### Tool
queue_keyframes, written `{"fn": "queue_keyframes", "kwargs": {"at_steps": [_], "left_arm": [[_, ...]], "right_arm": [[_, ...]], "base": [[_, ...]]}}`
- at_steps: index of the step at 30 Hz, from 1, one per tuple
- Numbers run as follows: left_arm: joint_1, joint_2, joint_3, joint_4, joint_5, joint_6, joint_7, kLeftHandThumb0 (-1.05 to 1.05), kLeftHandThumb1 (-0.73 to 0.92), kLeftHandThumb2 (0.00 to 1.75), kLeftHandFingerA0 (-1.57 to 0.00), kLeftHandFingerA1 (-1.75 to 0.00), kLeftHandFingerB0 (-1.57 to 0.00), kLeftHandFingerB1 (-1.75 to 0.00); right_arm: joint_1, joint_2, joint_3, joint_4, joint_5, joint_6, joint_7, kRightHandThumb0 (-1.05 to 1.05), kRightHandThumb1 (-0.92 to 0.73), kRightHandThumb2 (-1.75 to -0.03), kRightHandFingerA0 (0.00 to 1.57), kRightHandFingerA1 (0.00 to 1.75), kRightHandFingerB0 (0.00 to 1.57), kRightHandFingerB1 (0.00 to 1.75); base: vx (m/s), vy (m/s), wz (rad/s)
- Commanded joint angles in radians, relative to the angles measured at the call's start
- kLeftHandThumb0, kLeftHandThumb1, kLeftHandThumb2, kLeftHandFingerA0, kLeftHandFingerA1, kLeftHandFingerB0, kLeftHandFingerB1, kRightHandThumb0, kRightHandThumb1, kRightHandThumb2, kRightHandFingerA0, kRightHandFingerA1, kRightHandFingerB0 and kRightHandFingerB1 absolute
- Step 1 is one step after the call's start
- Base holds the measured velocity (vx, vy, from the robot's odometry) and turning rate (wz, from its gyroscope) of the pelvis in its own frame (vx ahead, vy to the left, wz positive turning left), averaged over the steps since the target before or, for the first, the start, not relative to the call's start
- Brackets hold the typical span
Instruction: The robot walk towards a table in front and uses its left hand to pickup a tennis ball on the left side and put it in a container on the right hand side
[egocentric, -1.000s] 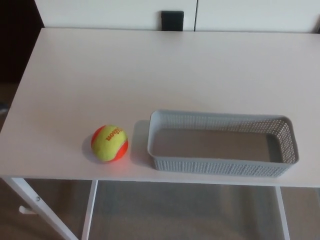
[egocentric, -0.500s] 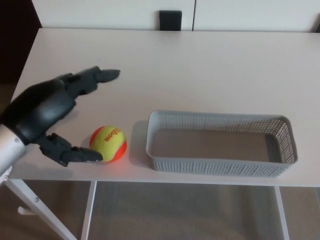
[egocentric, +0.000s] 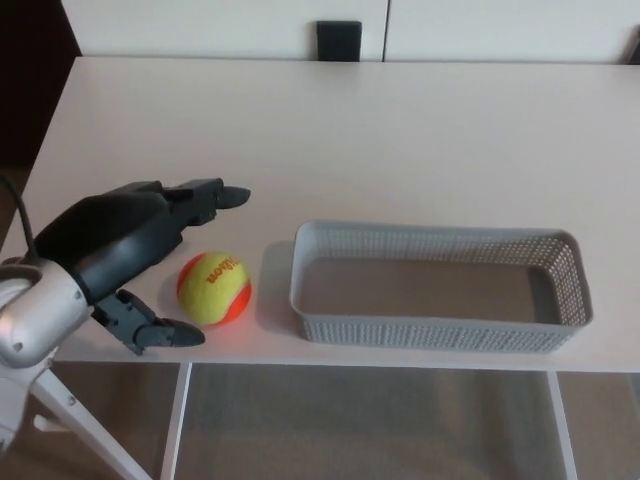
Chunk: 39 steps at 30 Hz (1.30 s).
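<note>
Robot's left arm (egocentric: 35, 315) runs off the left and bottom edges, its upper part out of frame. The desk (egocentric: 400, 130) is cropped at right, its legs (egocentric: 180, 420) at the bottom. Lettering on the tennis ball (egocentric: 215, 288) reads Wilson. A black object (egocentric: 338, 40) is near the top edge.

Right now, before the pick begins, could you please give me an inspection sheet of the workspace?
Surface: pale table.
Job's things: yellow-and-orange tennis ball near the front edge; empty grey mesh basket to its right, apart from it.
Clutter: nothing seen.
Hands: left hand open, fingers beyond the ball, thumb before it, not closed on it; right hand not in view.
Cables: thin dark cable by the left wrist.
Surroundings: white panels behind; black square block at the far edge.
</note>
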Motion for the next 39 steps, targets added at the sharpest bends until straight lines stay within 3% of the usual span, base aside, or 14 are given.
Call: {"fn": "queue_keyframes", "kwargs": {"at_steps": [1,2,3,12,13,17,18,19,20,21,22,23,24,39], "left_arm": [[-0.005,-0.005,-0.023,0.024,0.129,0.024,0.025,-0.48,0.34,0.73,-0.02,-0.35,-0.05,-0.33],[-0.005,-0.007,-0.023,0.025,0.132,0.023,0.024,-0.48,0.34,0.73,-0.02,-0.35,-0.05,-0.33],[-0.005,-0.015,-0.025,0.036,0.149,0.019,0.043,-0.49,0.36,0.72,-0.06,-0.38,-0.02,-0.34],[0.002,-0.087,-0.016,0.061,0.223,0.036,0.106,-0.49,0.38,0.52,-0.20,-0.31,-0.16,-0.27],[-0.005,-0.111,-0.022,0.088,0.234,0.034,0.129,-0.24,0.16,0.78,-0.08,-0.50,-0.07,-0.49],[-0.010,-0.131,-0.015,0.107,0.249,0.024,0.137,-0.24,0.16,0.78,-0.08,-0.50,-0.07,-0.49],[-0.001,-0.145,-0.023,0.118,0.258,0.018,0.155,-0.52,0.35,0.63,-0.23,-0.38,-0.14,-0.32],[0.003,-0.152,-0.025,0.124,0.263,0.014,0.162,-0.52,0.35,0.63,-0.23,-0.38,-0.14,-0.32],[0.007,-0.161,-0.029,0.130,0.271,0.015,0.169,-0.53,0.35,0.62,-0.26,-0.38,-0.16,-0.33],[0.008,-0.164,-0.028,0.131,0.273,0.014,0.169,-0.53,0.35,0.62,-0.26,-0.38,-0.16,-0.33],[0.009,-0.169,-0.030,0.135,0.278,0.016,0.169,-0.52,0.35,0.63,-0.25,-0.38,-0.15,-0.33],[0.009,-0.171,-0.030,0.136,0.280,0.017,0.169,-0.52,0.35,0.63,-0.25,-0.38,-0.15,-0.33],[0.010,-0.182,-0.042,0.152,0.296,0.018,0.185,-0.52,0.34,0.62,-0.29,-0.39,-0.18,-0.33],[0.018,-0.226,-0.080,0.203,0.335,0.020,0.188,-0.51,0.35,0.62,-0.30,-0.39,-0.16,-0.33]], "right_arm": [[-0.019,-0.001,0.006,0.001,-0.002,0.036,-0.045,-0.50,-0.45,-0.75,0.45,0.53,0.32,0.46],[-0.019,-0.001,0.007,0.001,-0.002,0.036,-0.045,-0.50,-0.45,-0.75,0.45,0.53,0.32,0.46],[-0.020,-0.003,0.020,-0.001,-0.018,0.036,-0.065,-0.45,-0.56,-0.57,0.54,0.42,0.38,0.35],[-0.016,-0.007,0.043,-0.007,-0.026,0.015,-0.083,-0.43,-0.57,-0.57,0.54,0.43,0.37,0.35],[-0.019,-0.010,0.047,-0.017,-0.030,0.018,-0.088,-0.45,-0.56,-0.57,0.54,0.42,0.38,0.35],[-0.024,-0.010,0.053,-0.024,-0.031,0.023,-0.092,-0.45,-0.56,-0.57,0.54,0.42,0.38,0.35],[-0.028,-0.011,0.052,-0.022,-0.029,0.026,-0.090,-0.51,-0.46,-0.76,0.46,0.53,0.32,0.46],[-0.030,-0.011,0.051,-0.021,-0.028,0.027,-0.089,-0.51,-0.46,-0.76,0.46,0.53,0.32,0.46],[-0.030,-0.012,0.052,-0.022,-0.029,0.028,-0.090,-0.44,-0.56,-0.57,0.52,0.42,0.37,0.35],[-0.030,-0.012,0.052,-0.022,-0.030,0.028,-0.091,-0.44,-0.56,-0.57,0.52,0.42,0.37,0.35],[-0.033,-0.012,0.052,-0.021,-0.030,0.030,-0.090,-0.52,-0.46,-0.77,0.46,0.53,0.31,0.46],[-0.034,-0.013,0.052,-0.020,-0.031,0.031,-0.090,-0.52,-0.46,-0.77,0.46,0.53,0.31,0.46],[-0.038,-0.012,0.051,-0.020,-0.030,0.033,-0.092,-0.45,-0.56,-0.57,0.54,0.43,0.37,0.35],[-0.043,-0.008,0.039,-0.024,-0.024,0.028,-0.084,-0.44,-0.56,-0.57,0.53,0.43,0.36,0.34]], "base": [[0.00,0.000,0.00],[0.00,0.000,0.00],[0.00,0.000,0.00],[0.00,0.000,0.00],[0.00,0.000,0.00],[0.00,0.000,0.00],[0.00,0.000,0.00],[0.00,0.000,0.00],[0.00,0.000,0.00],[0.00,0.000,0.00],[0.00,0.000,0.00],[0.00,0.000,0.00],[0.00,0.000,0.00],[0.00,0.000,0.00]]}}
